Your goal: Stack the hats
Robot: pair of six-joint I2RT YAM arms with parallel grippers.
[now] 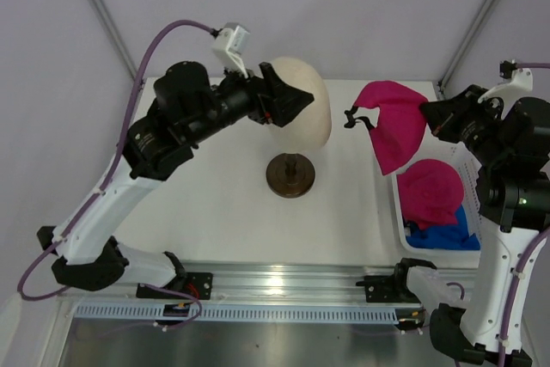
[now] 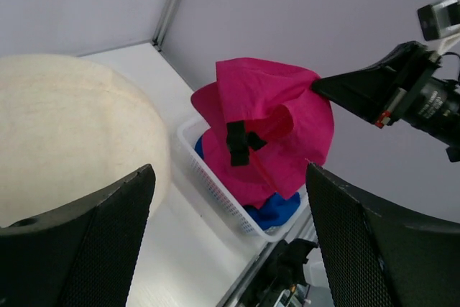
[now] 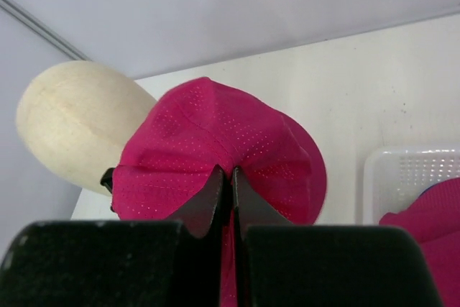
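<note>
A magenta-pink fabric baseball cap (image 1: 395, 122) hangs above the white table (image 1: 215, 204), its cloth pinched in the closed right pincer (image 3: 231, 177). A second magenta-pink cap (image 1: 430, 191) and a royal blue cap (image 1: 451, 234) lie in the white plastic basket (image 1: 398, 212). The left pincer (image 1: 290, 99) gapes wide beside the cream egg-shaped mannequin head (image 1: 316, 109).

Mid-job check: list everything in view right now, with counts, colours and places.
held hat: 1, pink, hanging from the right gripper, right of the head
second pink hat: 1, pink, in the basket
blue hat: at least 1, exact count unclear, blue, in the basket beneath the second pink hat
basket: 1, white, right side of the table
head: 1, cream, mid-table on the stand
stand: 1, dark, round, under the head
table: 1, white
left gripper: 1, black, open, at the head
right gripper: 1, black, shut on the held hat
</note>
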